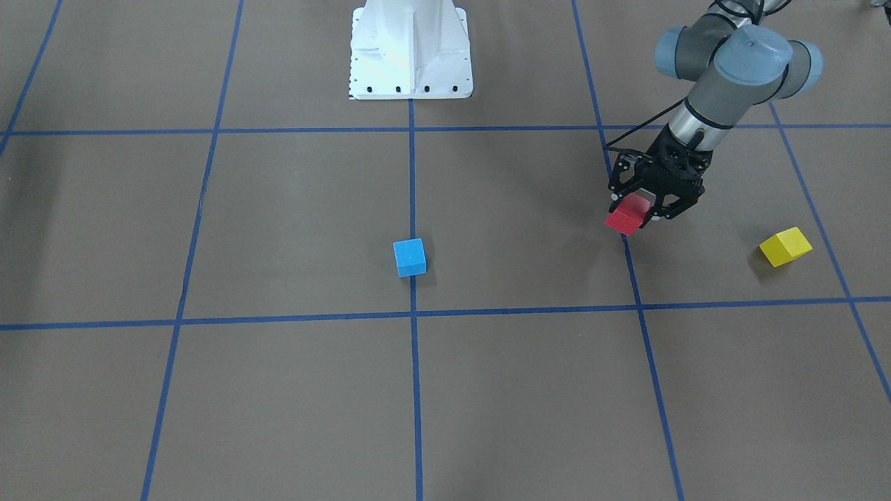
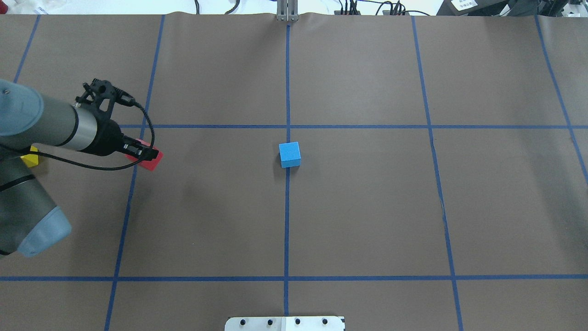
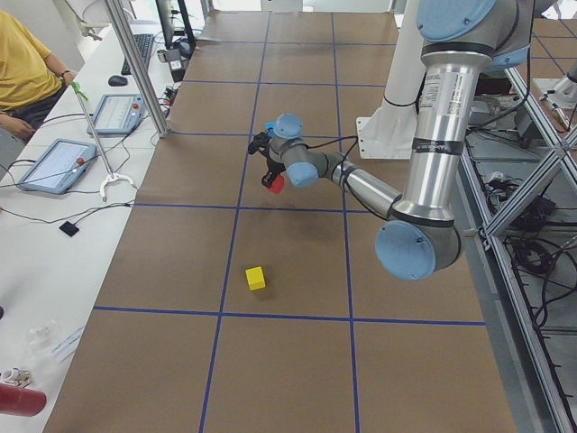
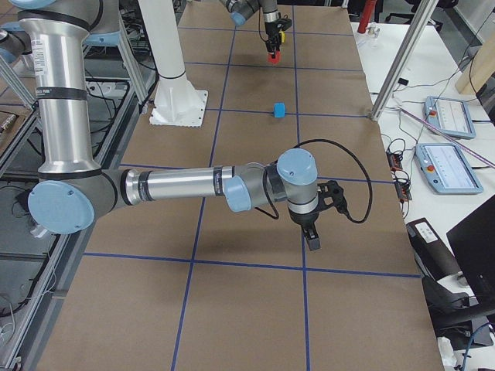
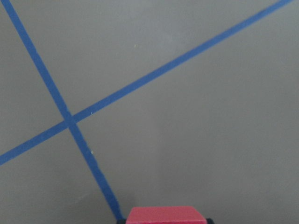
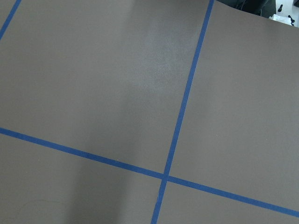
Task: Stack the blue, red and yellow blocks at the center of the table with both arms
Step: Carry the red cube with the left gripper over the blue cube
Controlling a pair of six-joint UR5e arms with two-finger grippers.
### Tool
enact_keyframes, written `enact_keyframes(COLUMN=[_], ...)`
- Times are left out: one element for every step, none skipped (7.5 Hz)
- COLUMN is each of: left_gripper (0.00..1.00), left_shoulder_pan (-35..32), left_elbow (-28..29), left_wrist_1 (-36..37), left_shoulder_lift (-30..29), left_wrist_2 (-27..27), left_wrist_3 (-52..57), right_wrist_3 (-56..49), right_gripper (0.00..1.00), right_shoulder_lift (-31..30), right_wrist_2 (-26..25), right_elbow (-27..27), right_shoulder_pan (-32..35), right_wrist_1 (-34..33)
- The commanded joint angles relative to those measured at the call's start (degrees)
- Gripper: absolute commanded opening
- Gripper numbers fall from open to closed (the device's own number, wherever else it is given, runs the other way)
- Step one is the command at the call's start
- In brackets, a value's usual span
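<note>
Noted red block (image 1: 627,215) clamped in left gripper (image 1: 644,209), well aside of blue block (image 1: 409,257). Centre squarely over blue block, lower gently before release. Opening of right gripper (image 4: 313,240): cannot tell.

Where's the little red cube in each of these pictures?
Front-facing: red block right of centre, in the left tool.
Overhead: red block far left.
Exterior left: red block upper middle.
Exterior right: red block top centre.
Left wrist: red block bottom edge.
Right wrist: not in it.
Landmark: blue block, mid-table in front-facing, overhead, exterior right.
</note>
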Motion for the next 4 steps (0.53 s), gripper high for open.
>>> enact_keyframes(left_gripper=[0.0,0.0,0.0,0.0], left_shoulder_pan=[1.26,3.88,6.61,9.07], left_elbow=[0.0,1.75,8.38,15.23], left_wrist_1=[22.02,25.85,26.06,25.89], left_shoulder_lift=[-18.69,-24.07,-30.57,-35.42], left_wrist_2=[0.29,0.38,4.47,7.39], left_wrist_3=[-12.82,-20.46,-27.93,-33.75], right_wrist_3=[0.09,0.01,0.09,0.18], right_gripper=[1.0,1.0,1.0,1.0], right_shoulder_lift=[-0.05,-0.14,-0.66,-0.67], right_wrist_2=[-0.08,-0.08,-0.08,-0.08], right_elbow=[-1.27,-1.53,-1.54,-1.54], right_shoulder_pan=[0.0,0.0,0.0,0.0], right_wrist_1=[-0.04,0.13,0.4,0.31])
